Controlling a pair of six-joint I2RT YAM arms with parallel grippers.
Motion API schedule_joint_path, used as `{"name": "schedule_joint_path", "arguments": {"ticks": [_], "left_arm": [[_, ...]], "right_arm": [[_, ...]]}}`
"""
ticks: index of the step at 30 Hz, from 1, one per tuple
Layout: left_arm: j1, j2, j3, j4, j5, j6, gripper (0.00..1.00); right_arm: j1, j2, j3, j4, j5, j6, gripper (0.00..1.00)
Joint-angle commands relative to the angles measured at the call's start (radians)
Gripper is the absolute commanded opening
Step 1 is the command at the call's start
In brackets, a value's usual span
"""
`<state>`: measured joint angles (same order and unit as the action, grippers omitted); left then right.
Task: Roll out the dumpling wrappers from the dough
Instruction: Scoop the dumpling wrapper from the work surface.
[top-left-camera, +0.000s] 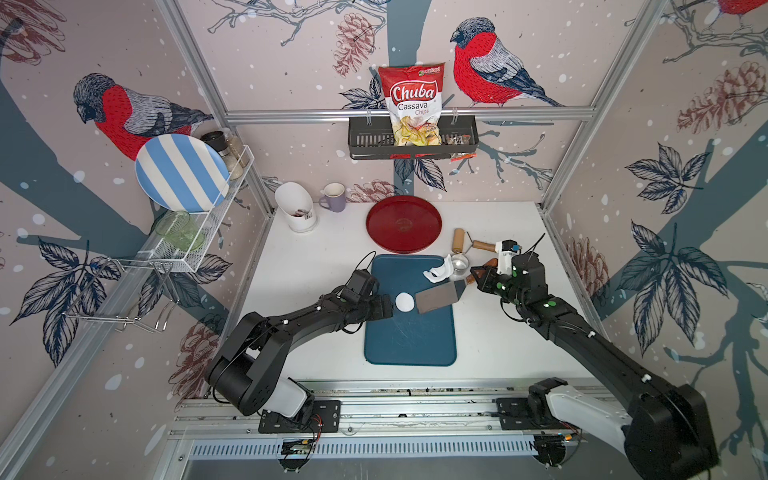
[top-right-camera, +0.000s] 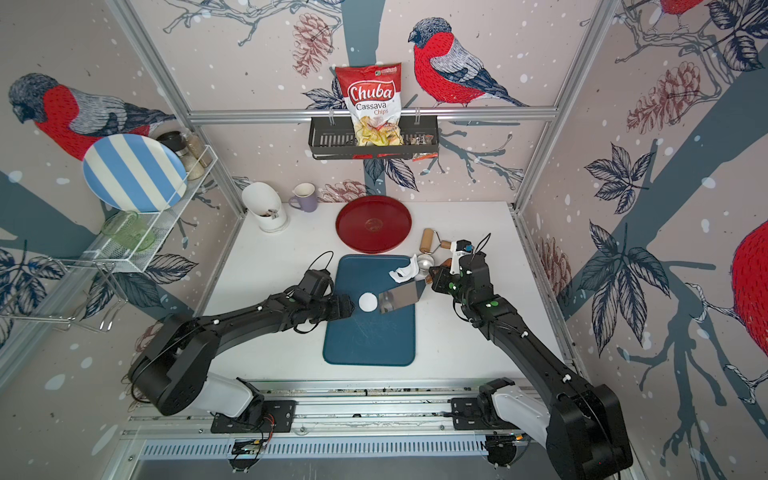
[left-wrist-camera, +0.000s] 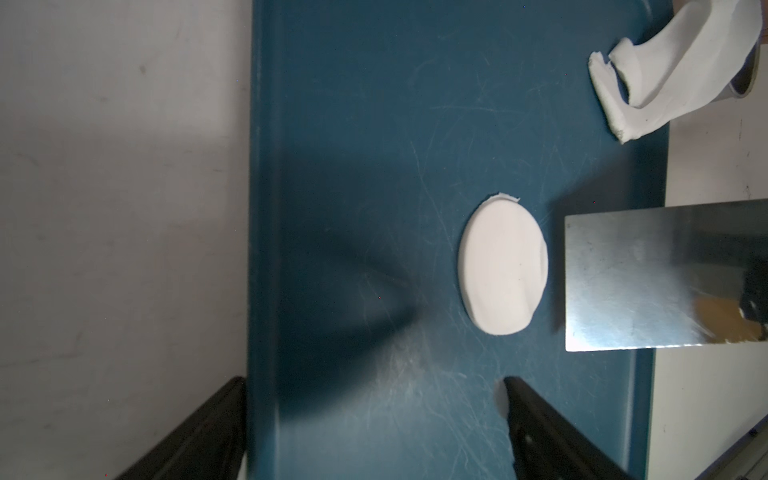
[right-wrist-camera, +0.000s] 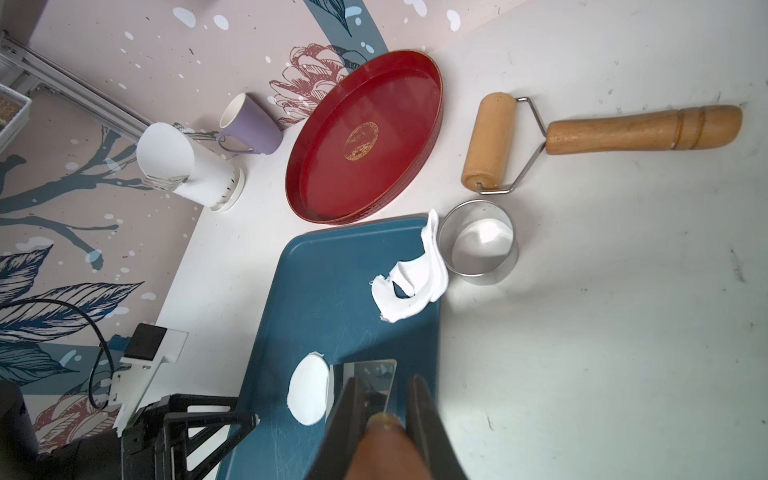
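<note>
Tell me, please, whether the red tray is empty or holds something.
Empty: the red tray shows only bare floor and a gold emblem.

Dumpling wrapper (top-left-camera: 404, 301) on board (top-left-camera: 409, 345), between left gripper (left-wrist-camera: 372, 382) and scraper (top-left-camera: 436, 297); dough (top-left-camera: 439, 270) at far corner, beside ring (top-left-camera: 459, 262)

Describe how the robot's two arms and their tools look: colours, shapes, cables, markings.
Both the left arm and the right arm are chunky matte black links with a white shell at the base, small white and green dots at joints, and thin black cables looping near the wrists. The left tool and right tool have black fingers tapering to points.
</note>
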<state>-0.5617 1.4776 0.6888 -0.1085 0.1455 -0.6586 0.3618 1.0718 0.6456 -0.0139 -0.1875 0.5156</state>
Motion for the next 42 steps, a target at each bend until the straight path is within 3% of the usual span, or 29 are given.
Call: {"name": "schedule_joint_path", "arguments": {"ticks": [1,42], "left_arm": [[-0.003,0.001,0.006,0.025,-0.005,-0.007,0.95],[-0.003,0.003,0.002,0.026,-0.006,-0.009,0.95]], "right_arm": [[0.0,0.002,0.0,0.023,-0.009,-0.02,0.0],[0.03,-0.016,0.017,0.049,-0.027,0.001,0.0]]}}
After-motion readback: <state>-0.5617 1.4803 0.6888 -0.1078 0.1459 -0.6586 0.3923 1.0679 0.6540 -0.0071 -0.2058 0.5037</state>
